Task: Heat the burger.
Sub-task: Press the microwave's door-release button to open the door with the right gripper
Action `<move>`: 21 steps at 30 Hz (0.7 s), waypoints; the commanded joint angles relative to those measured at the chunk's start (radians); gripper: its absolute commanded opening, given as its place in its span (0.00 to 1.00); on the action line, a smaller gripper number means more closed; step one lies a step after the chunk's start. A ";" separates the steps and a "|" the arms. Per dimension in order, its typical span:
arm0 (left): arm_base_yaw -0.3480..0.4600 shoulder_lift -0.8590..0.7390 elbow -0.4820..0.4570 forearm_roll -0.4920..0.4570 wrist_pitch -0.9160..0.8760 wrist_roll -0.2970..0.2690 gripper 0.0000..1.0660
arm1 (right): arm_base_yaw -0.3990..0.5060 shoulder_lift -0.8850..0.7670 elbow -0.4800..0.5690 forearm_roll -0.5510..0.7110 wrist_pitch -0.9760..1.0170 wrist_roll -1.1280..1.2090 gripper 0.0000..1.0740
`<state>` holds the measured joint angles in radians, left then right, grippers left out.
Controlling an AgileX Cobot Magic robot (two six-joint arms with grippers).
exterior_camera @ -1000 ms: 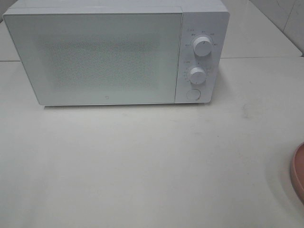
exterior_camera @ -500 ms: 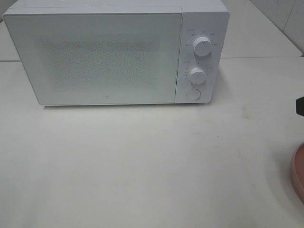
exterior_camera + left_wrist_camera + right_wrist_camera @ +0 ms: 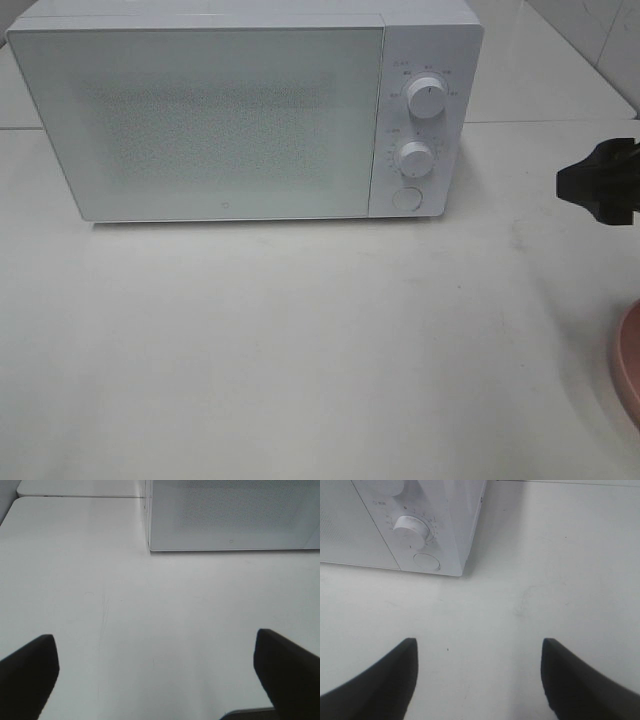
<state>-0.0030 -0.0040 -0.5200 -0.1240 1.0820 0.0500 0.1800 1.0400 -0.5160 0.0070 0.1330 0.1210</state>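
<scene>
Worktop [image 3: 300, 340]: pale, smooth, lightly scuffed. A white microwave [image 3: 200, 120] stands at its far side, door [image 3: 210, 125] shut, with a speckled window panel across the front.

Control panel, right of the door: upper dial [image 3: 427, 100], lower dial [image 3: 414, 157] and a round button [image 3: 406, 198] below them, in one column.

Left pincer [image 3: 155, 650]: fingers [image 3: 27, 675] stand wide apart, nothing between them, only bare worktop below. Its wrist view shows the lower left corner of the microwave ahead. This pincer does not show in the high view.

Right pincer [image 3: 479, 652]: fingers [image 3: 385, 680] apart, nothing clamped, bare worktop between them. Its wrist view looks toward the lower dial and the button at the microwave's right front corner. In the high view it shows as a dark shape at the right edge, level with the lower dial and apart from the microwave.

Pink plate [image 3: 630, 365]: only a curved rim shows at the right edge of the high view, nearer the camera than the right pincer; its contents are cut off.

Burger: it appears in no view, so its place cannot be told
</scene>
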 commanded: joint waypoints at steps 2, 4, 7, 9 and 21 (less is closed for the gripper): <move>0.000 -0.023 0.004 -0.007 -0.010 -0.004 0.92 | -0.005 0.071 -0.004 -0.007 -0.096 -0.009 0.63; 0.000 -0.023 0.004 -0.007 -0.010 -0.004 0.92 | -0.005 0.099 -0.004 -0.007 -0.133 -0.009 0.63; 0.000 -0.023 0.004 -0.007 -0.010 -0.004 0.92 | -0.005 0.143 -0.004 -0.007 -0.204 -0.009 0.63; 0.000 -0.023 0.004 -0.007 -0.010 -0.004 0.92 | -0.005 0.178 -0.004 -0.007 -0.252 -0.009 0.63; 0.000 -0.023 0.004 -0.007 -0.010 -0.004 0.92 | 0.180 0.424 -0.004 0.185 -0.629 -0.143 0.63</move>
<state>-0.0030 -0.0040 -0.5200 -0.1240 1.0820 0.0500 0.3210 1.4260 -0.5170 0.0990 -0.4070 0.0550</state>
